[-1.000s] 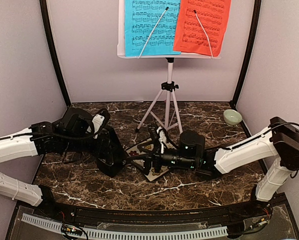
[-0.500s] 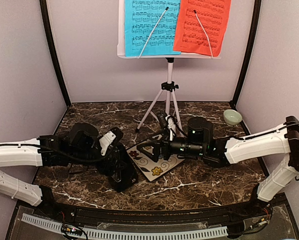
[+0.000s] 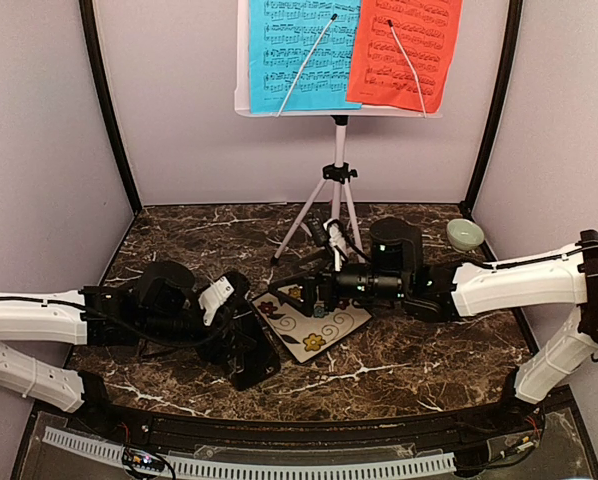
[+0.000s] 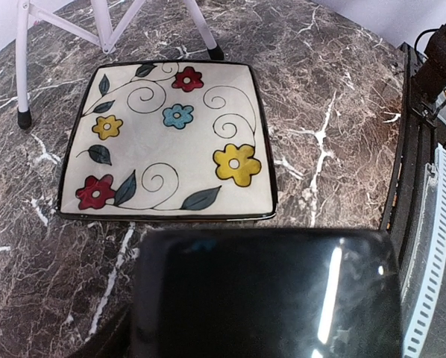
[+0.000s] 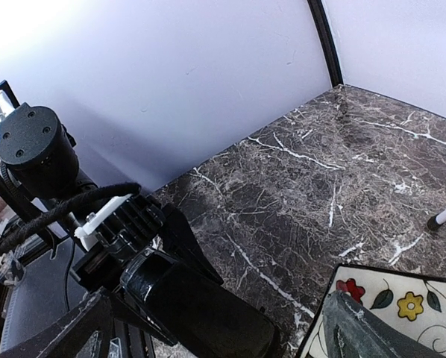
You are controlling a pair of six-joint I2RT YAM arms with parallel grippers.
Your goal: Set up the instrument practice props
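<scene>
The white music stand (image 3: 242,60) on its tripod (image 3: 334,200) stands at the back, with the blue sheet (image 3: 299,50) and the red sheet (image 3: 404,50) clipped side by side on it. My left gripper (image 3: 234,338) is shut on the black metronome (image 3: 249,350), low over the table just in front of and to the left of the floral tile (image 3: 314,322). The metronome fills the bottom of the left wrist view (image 4: 260,294) and hides the fingers. My right gripper (image 3: 299,290) is open and empty, hovering over the tile's far edge.
The floral tile (image 4: 171,142) lies flat on the marble table in front of the tripod feet (image 4: 23,118). A small green bowl (image 3: 465,234) sits at the back right corner. Walls close the sides and back.
My right gripper moved over the tile toward its far edge, leaving the tile flat on the table. My left gripper carried the metronome forward and right, toward the tile's near-left corner.
</scene>
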